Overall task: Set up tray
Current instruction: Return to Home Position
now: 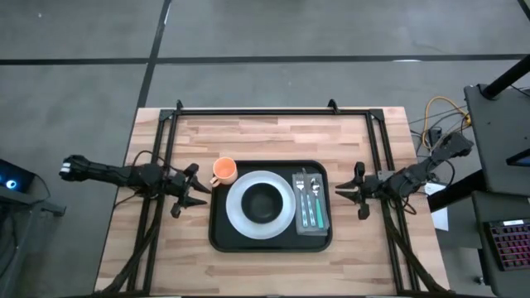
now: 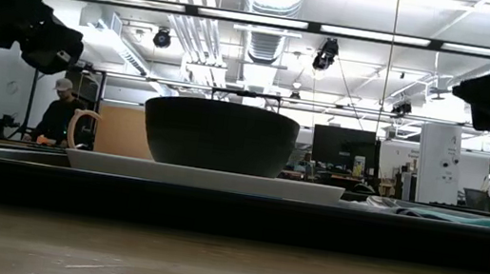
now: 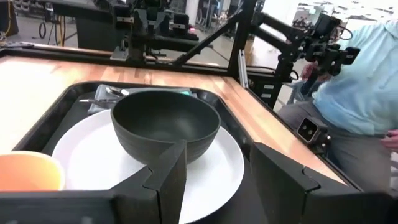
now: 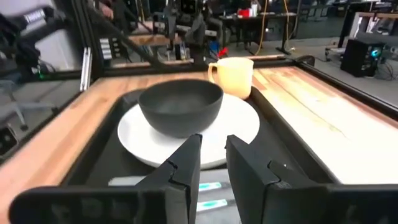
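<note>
the left gripper hovers over the wooden table, just off one short end of the tray, with its fingertips pointing at the tray's rim. its fingers stand moderately apart with a clear gap between them, and they hold nothing. the right gripper hovers just off the opposite short end, also pointing inward. its fingers are close together with only a narrow slit between them, and it too is empty. in the low view both arms sit high, clear of the tabletop.

the black tray lies flat on the table between the two grippers, near each of them and touched by neither. a white plate lies in the tray roughly midway between the grippers, straight ahead of both, and a dark bowl stands upright at its middle. an orange cup stands upright in the tray corner closest to the left gripper, just beside the plate and a little toward the far side of the table from that gripper's fingertips. a grey napkin lies at the end of the tray right in front of the right gripper, beside the plate. on it three pieces of cutlery with blue-green handles lie side by side, running across that gripper's pointing line.

a person in a light blue top sits beyond the table's edge, in the left wrist view.
</note>
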